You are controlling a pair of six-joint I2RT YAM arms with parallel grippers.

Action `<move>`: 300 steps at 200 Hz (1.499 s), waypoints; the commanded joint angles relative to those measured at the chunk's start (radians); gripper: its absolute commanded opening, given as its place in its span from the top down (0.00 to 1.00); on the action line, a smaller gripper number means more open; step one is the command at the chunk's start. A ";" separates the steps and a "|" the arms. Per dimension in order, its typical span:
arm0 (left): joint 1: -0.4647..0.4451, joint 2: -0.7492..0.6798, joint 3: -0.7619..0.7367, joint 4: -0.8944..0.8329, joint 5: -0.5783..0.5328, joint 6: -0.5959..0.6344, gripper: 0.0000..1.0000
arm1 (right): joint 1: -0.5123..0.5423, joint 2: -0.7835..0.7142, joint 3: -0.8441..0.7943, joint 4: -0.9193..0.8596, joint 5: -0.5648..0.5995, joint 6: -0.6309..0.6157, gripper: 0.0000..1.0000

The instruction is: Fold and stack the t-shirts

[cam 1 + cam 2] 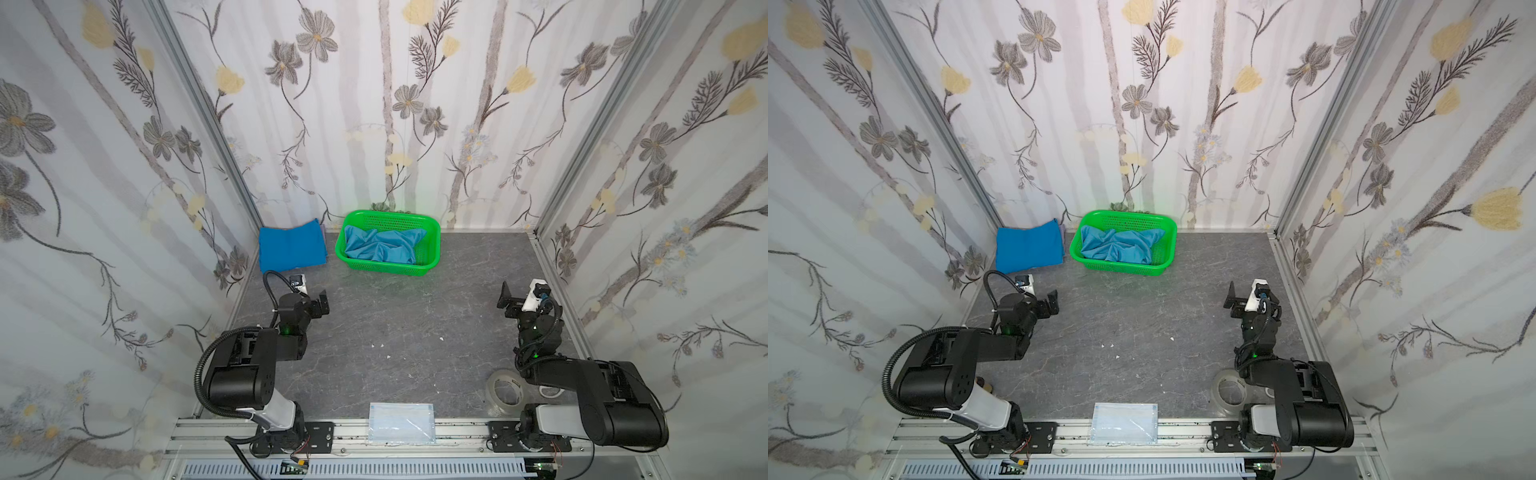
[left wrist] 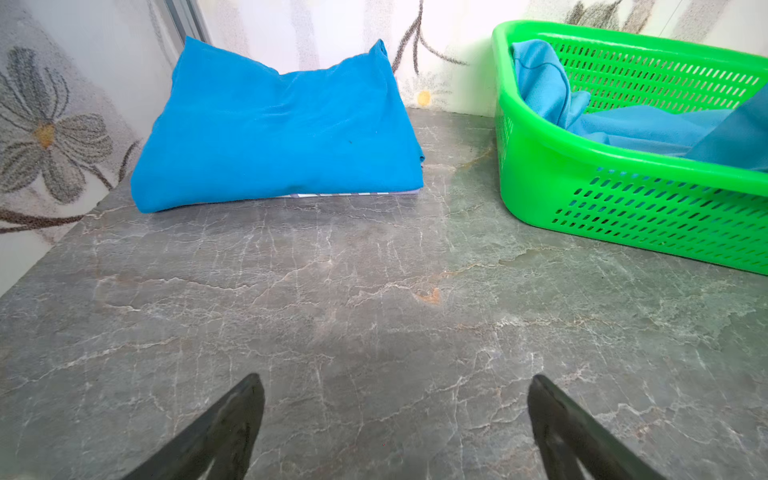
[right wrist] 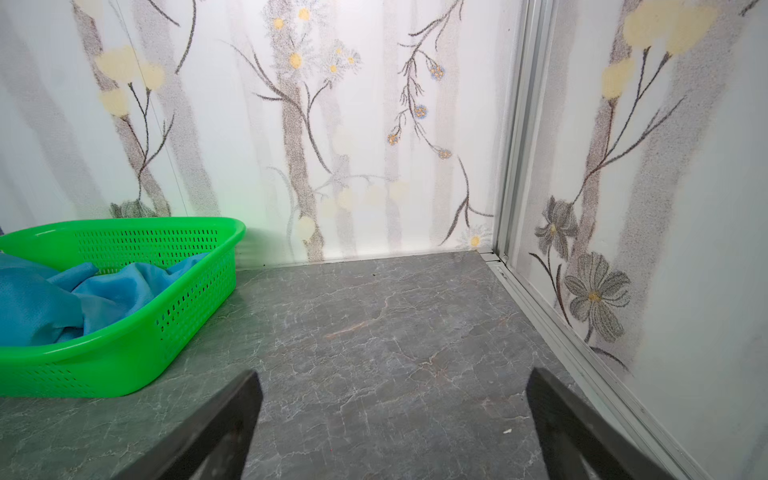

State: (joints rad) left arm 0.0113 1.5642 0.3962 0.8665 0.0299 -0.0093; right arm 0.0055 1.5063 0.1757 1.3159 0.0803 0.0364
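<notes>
A deeper blue t-shirt [image 1: 291, 246] [image 1: 1029, 246] [image 2: 274, 133] lies folded in the back left corner, its far edge leaning on the wall. A thin striped edge [image 2: 340, 194] shows under it. A lighter teal-blue t-shirt [image 1: 380, 246] [image 1: 1119, 248] [image 2: 623, 126] [image 3: 37, 307] lies crumpled inside the green basket [image 1: 432, 232] [image 1: 1169, 232] [image 2: 582, 174] [image 3: 124, 365]. My left gripper [image 1: 322, 303] [image 1: 1052, 302] [image 2: 395, 378] is open and empty, low over the table a short way in front of the folded shirt. My right gripper [image 1: 505, 297] [image 1: 1230, 295] [image 3: 392, 374] is open and empty near the right wall.
A pale blue packet of face masks [image 1: 401, 422] [image 1: 1124, 423] lies on the front rail. A clear tape roll [image 1: 505, 392] [image 1: 1227, 392] lies by the right arm's base. Flowered walls close in the grey marbled table [image 1: 395, 332] on three sides. A few white scraps dot its middle.
</notes>
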 commanded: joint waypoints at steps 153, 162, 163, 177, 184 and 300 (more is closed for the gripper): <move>-0.038 -0.089 0.083 -0.187 -0.184 -0.014 0.00 | 0.002 0.003 0.008 0.005 0.001 -0.008 0.00; -0.073 -0.112 0.125 -0.276 -0.303 -0.013 0.00 | 0.001 0.002 0.009 0.006 0.001 -0.008 0.00; -0.079 -0.114 0.130 -0.288 -0.324 -0.013 0.00 | 0.002 0.002 0.008 0.005 0.001 -0.007 0.00; -0.146 -0.142 0.206 -0.435 -0.513 -0.025 0.00 | 0.001 0.002 0.008 0.006 0.002 -0.008 0.00; -0.172 -0.154 0.245 -0.510 -0.594 -0.050 0.00 | 0.001 0.002 0.008 0.006 0.001 -0.007 0.00; -0.347 0.059 0.974 -1.277 0.016 -0.272 0.00 | 0.027 -0.196 0.302 -0.727 -0.019 0.115 0.00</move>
State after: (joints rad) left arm -0.3313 1.5112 1.2186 -0.2600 -0.2508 -0.2790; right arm 0.0273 1.3552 0.3111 1.0203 0.0776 0.0414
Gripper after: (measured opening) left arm 0.997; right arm 0.998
